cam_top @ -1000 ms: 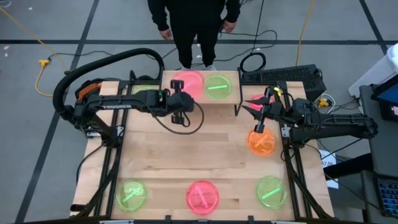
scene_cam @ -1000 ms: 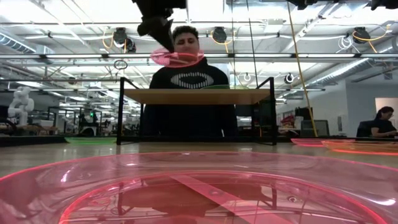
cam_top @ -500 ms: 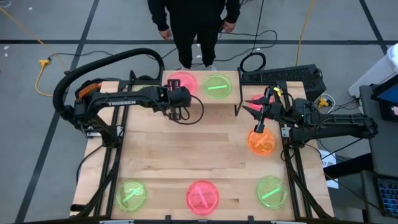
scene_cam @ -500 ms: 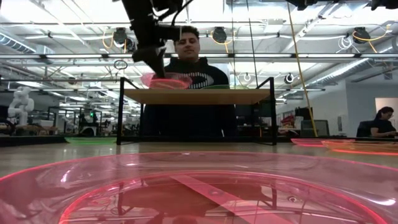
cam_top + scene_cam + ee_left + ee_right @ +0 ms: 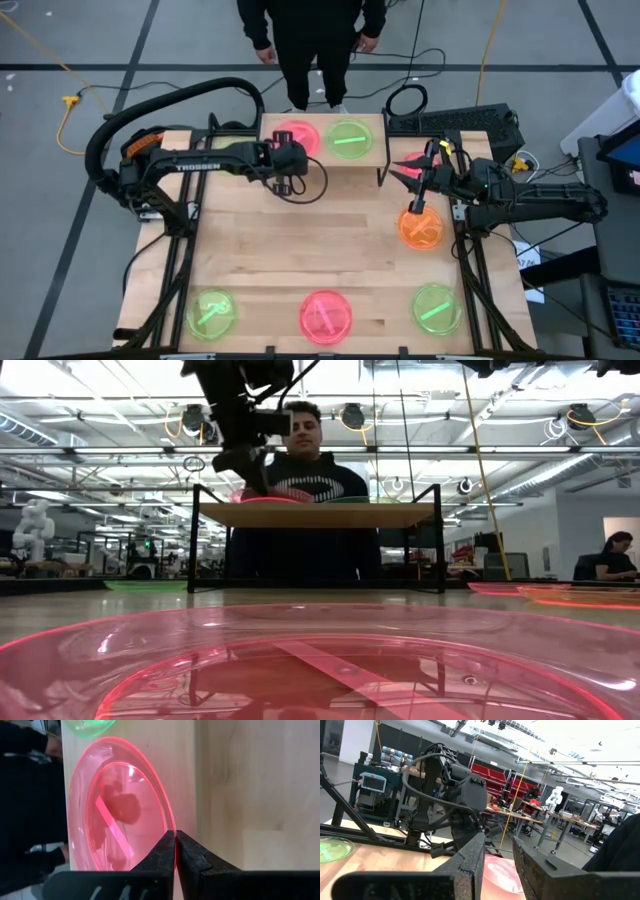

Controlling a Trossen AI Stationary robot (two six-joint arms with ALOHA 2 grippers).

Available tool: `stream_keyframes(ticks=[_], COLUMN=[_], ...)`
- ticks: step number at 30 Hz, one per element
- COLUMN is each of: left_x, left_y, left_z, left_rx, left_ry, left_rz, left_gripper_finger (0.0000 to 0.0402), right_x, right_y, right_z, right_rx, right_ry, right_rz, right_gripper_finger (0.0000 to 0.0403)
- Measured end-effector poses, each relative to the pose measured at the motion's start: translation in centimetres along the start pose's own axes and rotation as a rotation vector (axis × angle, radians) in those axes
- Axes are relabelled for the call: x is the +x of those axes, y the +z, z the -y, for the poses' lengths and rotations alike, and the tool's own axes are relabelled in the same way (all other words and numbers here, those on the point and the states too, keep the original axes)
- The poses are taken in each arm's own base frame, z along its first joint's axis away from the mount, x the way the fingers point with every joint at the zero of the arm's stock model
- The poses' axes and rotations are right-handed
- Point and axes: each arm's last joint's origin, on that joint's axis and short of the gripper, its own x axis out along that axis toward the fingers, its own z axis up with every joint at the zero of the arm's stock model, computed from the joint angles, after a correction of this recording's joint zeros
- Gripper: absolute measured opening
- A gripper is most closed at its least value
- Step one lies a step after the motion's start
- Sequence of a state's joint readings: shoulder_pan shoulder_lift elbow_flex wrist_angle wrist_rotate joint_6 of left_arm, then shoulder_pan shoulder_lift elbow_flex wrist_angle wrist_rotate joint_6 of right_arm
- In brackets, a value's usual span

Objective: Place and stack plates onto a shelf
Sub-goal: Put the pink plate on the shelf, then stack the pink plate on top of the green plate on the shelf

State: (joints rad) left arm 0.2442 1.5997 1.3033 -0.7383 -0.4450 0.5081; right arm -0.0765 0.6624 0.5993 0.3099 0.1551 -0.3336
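A pink plate (image 5: 297,134) lies flat on the shelf (image 5: 325,157) at the table's far edge, beside a green plate (image 5: 349,138). My left gripper (image 5: 293,153) is shut on the pink plate's near rim; the low view shows it (image 5: 248,478) just above the shelf board (image 5: 320,515). My right gripper (image 5: 420,182) waits near the right edge, above an orange plate (image 5: 420,228), part open and empty. On the near table lie two green plates (image 5: 211,312) (image 5: 436,307) and a pink one (image 5: 326,315). My left gripper pinches the pink plate's rim (image 5: 172,826) between its two fingertips, on the side nearest the table's middle. The fingers (image 5: 162,851) slant down from the near left. The plate rests flat on the shelf (image 5: 184,780). My right gripper has nothing between its fingers (image 5: 472,857). A second pink plate lies flat on the table beyond it.
A person in black (image 5: 310,40) stands just beyond the shelf at the far edge. The shelf's black legs (image 5: 197,540) (image 5: 438,538) stand on the tabletop. A keyboard (image 5: 455,122) and cables lie at the far right corner. Bare wood (image 5: 320,240) fills the table's middle.
My left gripper moved down and slightly toward the far-left, staying shut on the pink plate. The plate, held raised above the shelf a second ago, has come down and now lies flat on the board beside the green plate.
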Motion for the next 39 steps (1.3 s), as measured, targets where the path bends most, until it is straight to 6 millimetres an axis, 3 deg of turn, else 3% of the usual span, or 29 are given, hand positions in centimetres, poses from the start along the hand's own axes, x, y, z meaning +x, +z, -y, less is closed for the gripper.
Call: stream_keyframes(ticks=[18, 26, 32, 35, 39], left_x=[-0.1, 0.2, 0.2, -0.8, -3.6], left_y=[0.1, -0.3, -0.4, -0.2, 0.6], left_z=[0.2, -0.4, -0.6, -0.6, -0.6], left_rx=[0.030, 0.008, 0.023, 0.036, 0.044], left_ry=[-0.006, 0.010, 0.053, 0.078, 0.114], left_rz=[-0.002, -0.019, -0.044, -0.035, 0.048], left_gripper_finger=[0.0022, 0.0079, 0.0088, 0.0088, 0.0088], right_x=[0.0, 0.0, 0.0, 0.0, 0.0], right_y=[0.0, 0.0, 0.0, 0.0, 0.0], right_z=[0.0, 0.0, 0.0, 0.0, 0.0], right_rx=[0.007, 0.008, 0.008, 0.008, 0.008], right_ry=[0.000, 0.000, 0.000, 0.000, 0.000], right_rz=[-0.001, 0.000, 0.000, -0.001, 0.000], right_gripper_finger=[0.0086, 0.0086, 0.0086, 0.0086, 0.0086])
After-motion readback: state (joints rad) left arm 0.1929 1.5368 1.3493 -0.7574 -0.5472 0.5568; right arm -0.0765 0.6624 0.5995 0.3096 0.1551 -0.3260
